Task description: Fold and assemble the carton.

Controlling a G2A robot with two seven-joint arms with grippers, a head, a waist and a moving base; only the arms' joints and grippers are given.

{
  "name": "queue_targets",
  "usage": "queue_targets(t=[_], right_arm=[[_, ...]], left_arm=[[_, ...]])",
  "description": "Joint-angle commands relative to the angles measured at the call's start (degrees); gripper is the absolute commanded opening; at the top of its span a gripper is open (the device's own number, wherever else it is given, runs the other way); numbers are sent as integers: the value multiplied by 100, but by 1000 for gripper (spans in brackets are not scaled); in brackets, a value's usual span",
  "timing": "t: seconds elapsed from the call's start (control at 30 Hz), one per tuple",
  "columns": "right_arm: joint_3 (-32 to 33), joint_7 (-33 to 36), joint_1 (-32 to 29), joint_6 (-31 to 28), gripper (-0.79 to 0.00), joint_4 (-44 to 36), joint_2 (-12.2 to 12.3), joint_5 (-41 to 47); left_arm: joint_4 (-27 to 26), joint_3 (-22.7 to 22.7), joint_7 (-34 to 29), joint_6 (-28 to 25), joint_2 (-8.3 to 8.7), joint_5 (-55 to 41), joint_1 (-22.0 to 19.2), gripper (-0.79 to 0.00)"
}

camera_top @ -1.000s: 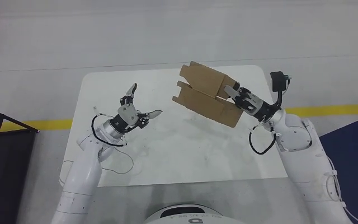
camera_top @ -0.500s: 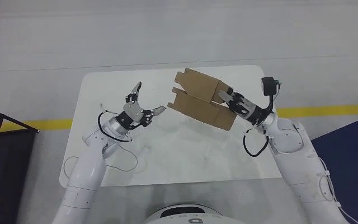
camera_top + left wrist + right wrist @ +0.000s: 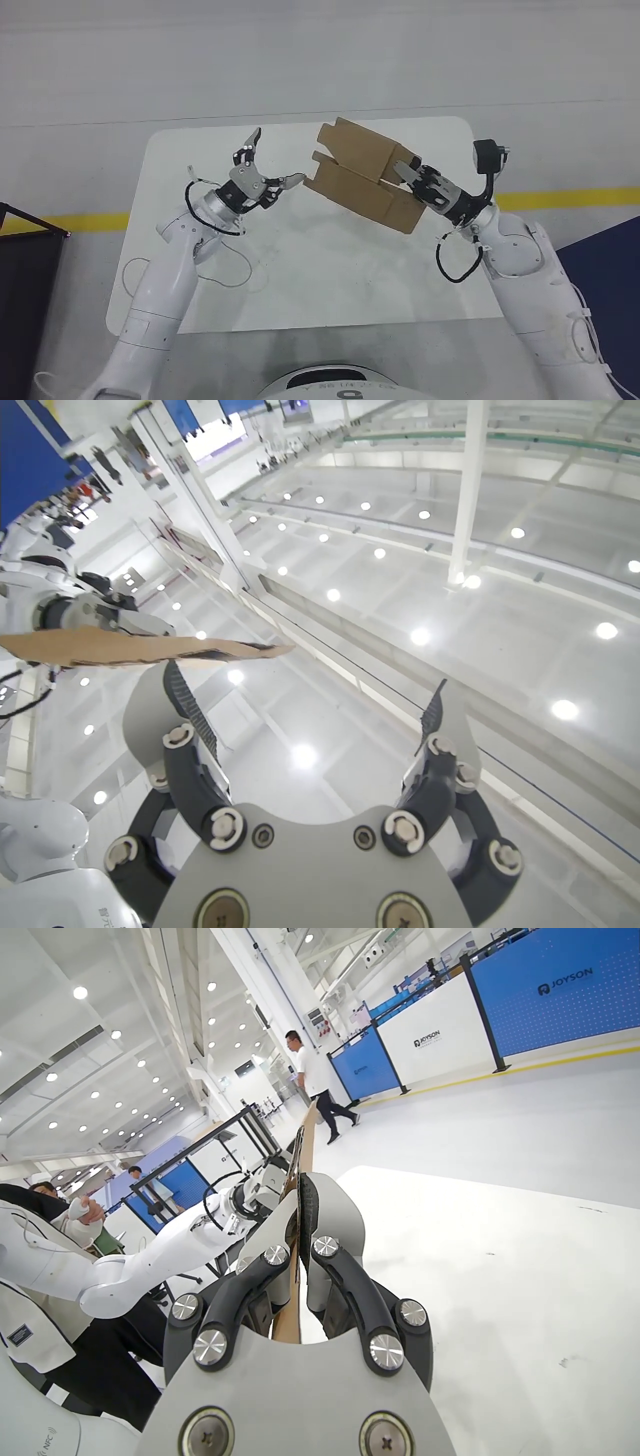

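Brown carton (image 3: 368, 175) is held pinched by the right gripper (image 3: 406, 168) above the table's (image 3: 300, 285) far edge, and the wide-spread left gripper (image 3: 278, 157) has been brought up just beside it, likely so it can be opened.

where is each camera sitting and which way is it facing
Top view: above the arms, looking down at the table; left arm and right arm show, the carton between them.
Left wrist view: behind the open left gripper, tilted up at the ceiling; the carton's edge and the right arm beyond.
Right wrist view: behind the right gripper, shut on the carton, looking across the table toward the left arm.
Shared: both wrist views show the carton edge-on.
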Motion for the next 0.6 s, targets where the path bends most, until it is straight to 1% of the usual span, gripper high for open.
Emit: queue_targets(t=[0.0,0.13,0.27,0.33,0.43,0.57], right_arm=[[-2,4,1,-2,-785,-1,0,2],[-2,4,1,-2,-785,-1,0,2],[-49,-1,-20,36,-785,-34,-6,46],[-96,124,-12,-7,-785,-7,0,9],[-145,312,23,-172,-785,46,13,81],[-173,410,52,-270,-785,48,24,127]], left_arm=[[-3,3,29,15,1,13,0,0],[-3,3,29,15,1,13,0,0],[-233,-32,163,-334,20,577,0,0],[-338,-86,183,-464,35,846,-59,0],[-351,-103,214,-432,36,939,-231,0],[-170,70,436,-298,8,1086,-611,0]])
